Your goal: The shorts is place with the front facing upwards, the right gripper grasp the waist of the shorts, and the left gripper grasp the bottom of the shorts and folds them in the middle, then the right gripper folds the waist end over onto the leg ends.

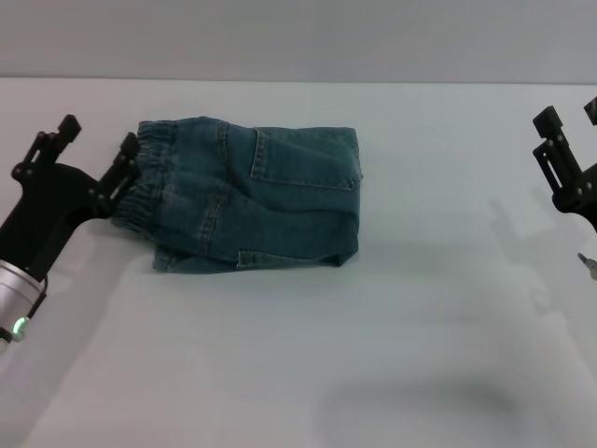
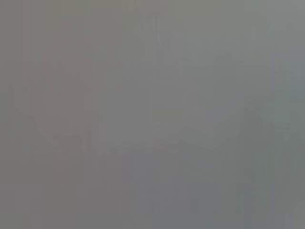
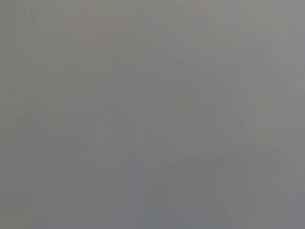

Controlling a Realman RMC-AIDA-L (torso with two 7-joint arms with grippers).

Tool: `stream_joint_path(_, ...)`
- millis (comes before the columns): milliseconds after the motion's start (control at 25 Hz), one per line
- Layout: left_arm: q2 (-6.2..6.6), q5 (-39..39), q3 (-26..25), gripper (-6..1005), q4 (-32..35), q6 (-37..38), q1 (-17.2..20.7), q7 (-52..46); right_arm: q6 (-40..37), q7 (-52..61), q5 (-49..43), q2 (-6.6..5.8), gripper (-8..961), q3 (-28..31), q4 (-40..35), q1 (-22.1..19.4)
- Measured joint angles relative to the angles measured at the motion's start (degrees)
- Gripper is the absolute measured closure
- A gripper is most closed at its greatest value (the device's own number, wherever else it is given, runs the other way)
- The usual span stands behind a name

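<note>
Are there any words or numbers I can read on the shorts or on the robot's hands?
None can be read.
The shorts: plain denim with stitched pockets, no tag or print showing.
The left gripper: only a small green light on its wrist, no writing.
The right gripper: no label visible from the head view.
Both wrist views show only a plain grey blur, so nothing to read there.

White table [image 1: 308, 373] under a grey wall [image 1: 298, 37]
The pale, matte tabletop fills most of the head view and bears soft grey shadows, one broad smudge near its front edge and fainter ones toward the right side; behind it a plain grey backdrop runs across the top, meeting the table along a straight level line; both wrist views give only a featureless grey blur
</note>
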Motion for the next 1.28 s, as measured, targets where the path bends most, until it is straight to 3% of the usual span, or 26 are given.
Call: stream_joint_path(1280, -0.03, -0.5, 0.1, 223, -1.1, 0.1, 0.0, 0.1, 0.3, 0.0, 0.1, -0.16, 352, -0.7, 0.1, -0.2)
